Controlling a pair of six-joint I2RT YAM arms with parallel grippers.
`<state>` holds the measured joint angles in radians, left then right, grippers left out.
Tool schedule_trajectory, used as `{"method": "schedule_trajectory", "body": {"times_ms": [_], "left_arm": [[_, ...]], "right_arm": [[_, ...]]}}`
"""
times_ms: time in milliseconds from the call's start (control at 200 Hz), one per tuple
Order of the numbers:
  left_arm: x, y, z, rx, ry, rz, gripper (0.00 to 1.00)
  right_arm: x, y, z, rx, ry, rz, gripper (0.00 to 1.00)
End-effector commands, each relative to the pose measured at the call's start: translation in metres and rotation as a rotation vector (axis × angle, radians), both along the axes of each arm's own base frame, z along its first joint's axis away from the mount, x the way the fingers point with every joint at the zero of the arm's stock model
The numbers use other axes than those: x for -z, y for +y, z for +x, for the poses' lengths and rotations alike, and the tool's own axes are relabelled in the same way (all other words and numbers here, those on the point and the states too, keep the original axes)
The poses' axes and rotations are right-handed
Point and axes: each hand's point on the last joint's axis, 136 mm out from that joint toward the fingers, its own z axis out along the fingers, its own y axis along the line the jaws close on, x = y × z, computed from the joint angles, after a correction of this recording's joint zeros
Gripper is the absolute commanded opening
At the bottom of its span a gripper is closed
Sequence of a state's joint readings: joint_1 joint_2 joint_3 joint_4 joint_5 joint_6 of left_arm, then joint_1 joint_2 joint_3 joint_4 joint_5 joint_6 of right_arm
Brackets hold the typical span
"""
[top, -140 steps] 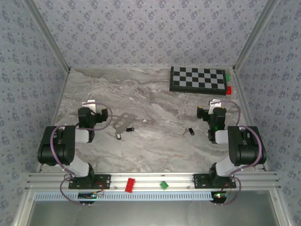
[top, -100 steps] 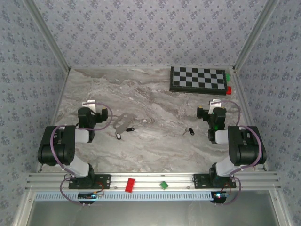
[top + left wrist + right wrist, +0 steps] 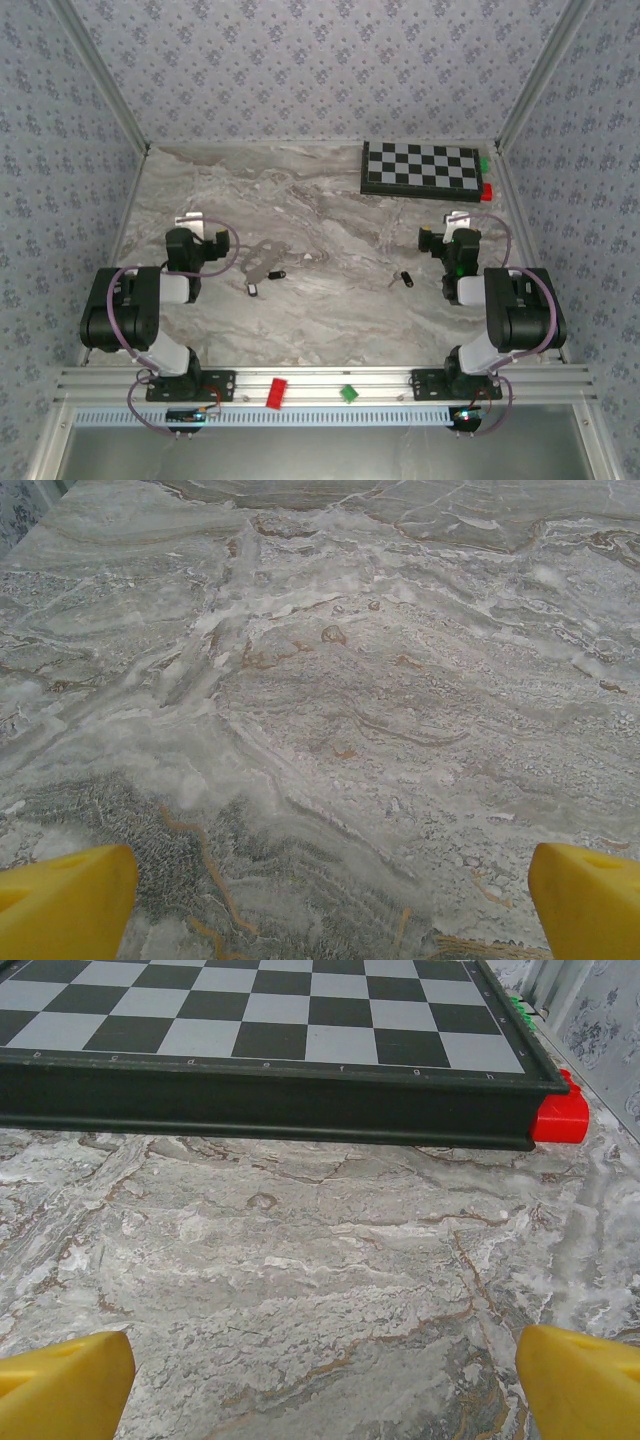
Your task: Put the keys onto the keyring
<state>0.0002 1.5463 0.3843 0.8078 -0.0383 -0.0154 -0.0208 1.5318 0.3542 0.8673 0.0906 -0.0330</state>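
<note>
1. Your left pincer (image 3: 325,905) is spread wide. Its yellow fingertips (image 3: 60,900) sit at the frame's lower corners with bare worktop (image 3: 330,710) between them, and it holds nothing.
2. Your right pincer (image 3: 325,1385) is equally wide and empty, facing the chessboard (image 3: 270,1020).
3. The keyring (image 3: 262,258) lies flat just right of the left arm, its long axis slanting from near-left to far-right.
4. One key (image 3: 277,273) lies touching or just beside its near edge, roughly left-right. A second key (image 3: 253,289) lies nearer you, roughly near-far.
5. A third key (image 3: 407,279) lies well apart, left of the right arm. It lies roughly near-far, slanting slightly.
</note>
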Motion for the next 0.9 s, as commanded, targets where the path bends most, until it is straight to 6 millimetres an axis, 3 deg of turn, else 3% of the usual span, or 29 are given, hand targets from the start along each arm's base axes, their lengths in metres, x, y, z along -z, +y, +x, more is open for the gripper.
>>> {"method": "schedule_trajectory", "body": {"times_ms": [0,340,460,610,745,895], "left_arm": [[-0.016,0.003,0.009,-0.009,-0.044,0.001,1.00],[-0.020,0.005,0.012,-0.016,-0.033,-0.004,1.00],[-0.047,0.005,0.020,-0.016,0.035,-0.003,1.00],[-0.099,0.036,0.015,-0.256,0.041,-0.066,1.00],[-0.134,0.028,0.008,-0.321,0.096,-0.265,1.00],[-0.138,0.018,-0.006,-0.369,0.122,-0.463,1.00]], "right_arm": [[-0.006,-0.001,0.006,0.014,-0.015,0.007,0.99],[-0.007,-0.001,0.006,0.014,-0.017,0.010,1.00],[-0.018,-0.010,-0.001,0.100,-0.063,-0.033,1.00],[-0.054,-0.012,-0.020,0.183,-0.107,-0.086,0.99],[-0.071,-0.032,-0.044,0.409,-0.051,0.234,1.00],[-0.099,-0.028,-0.050,0.382,-0.143,0.539,1.00]]}}
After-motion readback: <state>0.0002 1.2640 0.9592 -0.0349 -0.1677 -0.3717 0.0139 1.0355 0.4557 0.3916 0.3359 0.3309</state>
